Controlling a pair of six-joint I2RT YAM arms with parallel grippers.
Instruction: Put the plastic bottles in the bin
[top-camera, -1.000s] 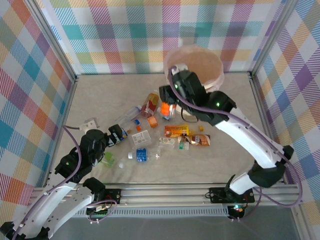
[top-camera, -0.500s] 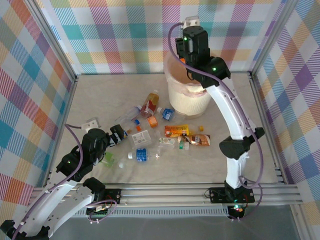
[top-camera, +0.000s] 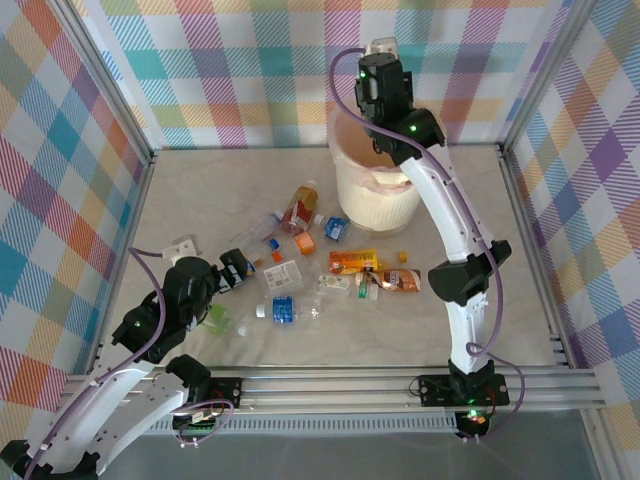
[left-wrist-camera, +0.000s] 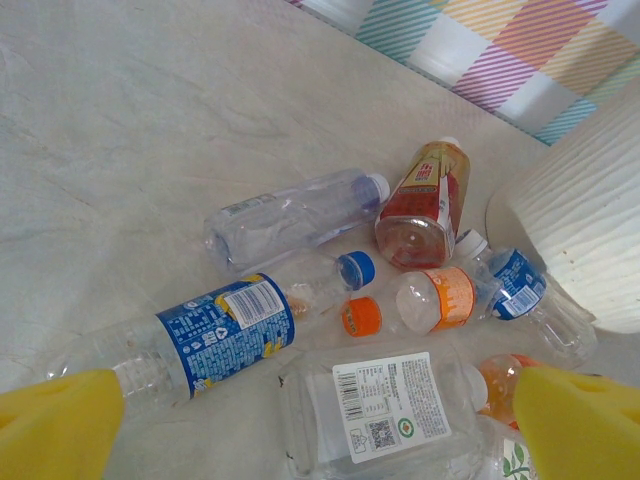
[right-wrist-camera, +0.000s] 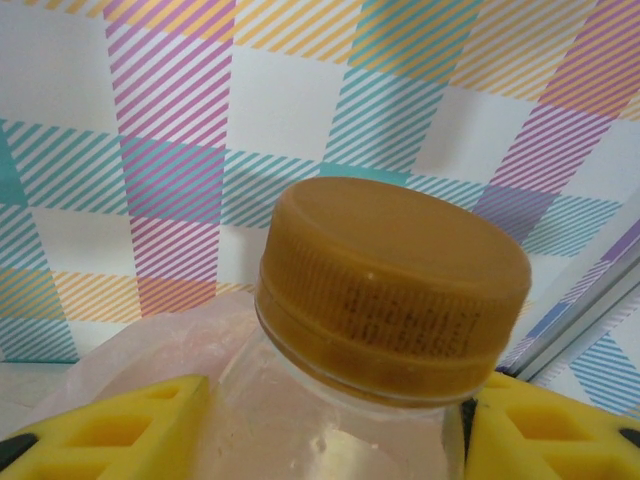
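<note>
While the right pincer (right-wrist-camera: 335, 430) grips, the bottle (right-wrist-camera: 392, 290) sits between its pads (right-wrist-camera: 110, 428).

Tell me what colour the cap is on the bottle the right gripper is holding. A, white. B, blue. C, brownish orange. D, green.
C: the right wrist view shows a brownish-orange cap on the clear bottle held in the right gripper.
</note>
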